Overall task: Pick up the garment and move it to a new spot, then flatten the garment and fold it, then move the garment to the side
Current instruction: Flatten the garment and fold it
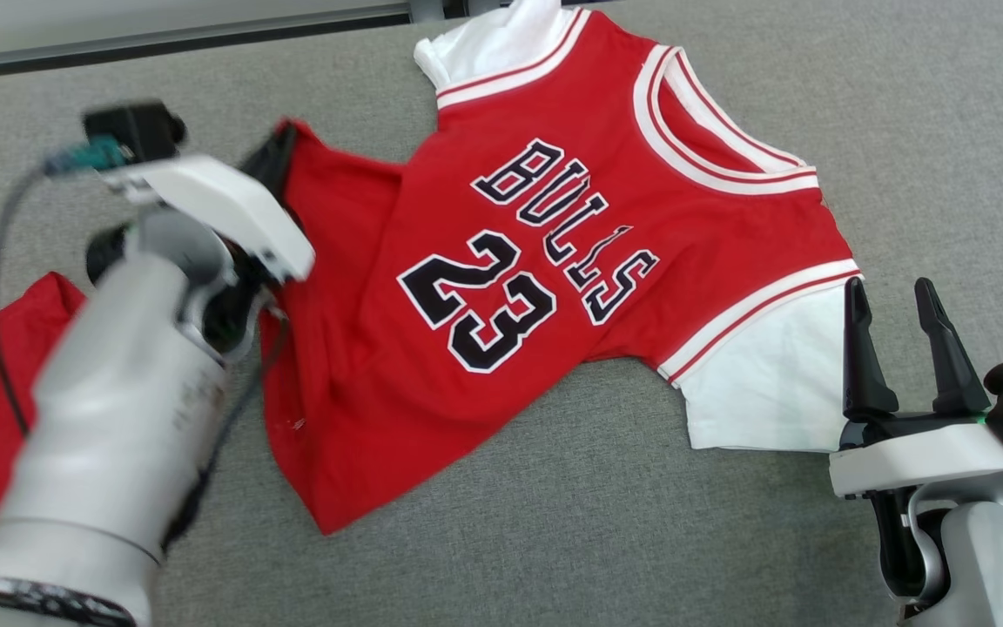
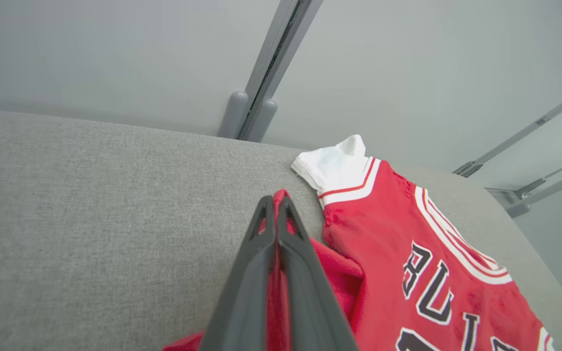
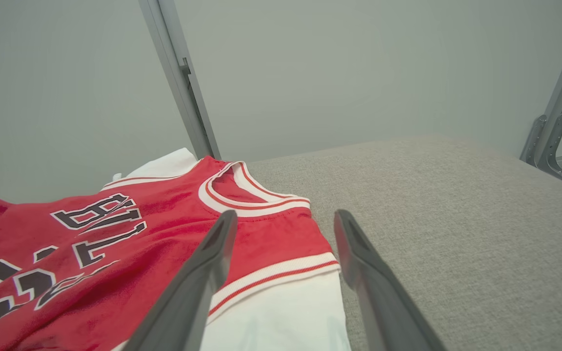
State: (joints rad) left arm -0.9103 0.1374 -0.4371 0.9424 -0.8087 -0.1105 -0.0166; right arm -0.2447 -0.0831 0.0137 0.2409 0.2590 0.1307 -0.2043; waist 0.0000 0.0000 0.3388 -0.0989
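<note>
Grey fabric surface carries a red jersey; pale wall behind.

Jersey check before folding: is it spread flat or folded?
Spread face-up, not folded; the jersey is rumpled at its hem side, where the left pincer is shut on it.

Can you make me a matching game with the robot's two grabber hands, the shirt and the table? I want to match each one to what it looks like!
Things:
1. left gripper
2. right gripper
3. jersey
4. table

Descriptions:
A. grey and fuzzy
B. open, by the white sleeve
C. red, with the number 23
D. shut, pinching a red edge

Pairs: 1-D, 2-B, 3-C, 4-A.
</note>
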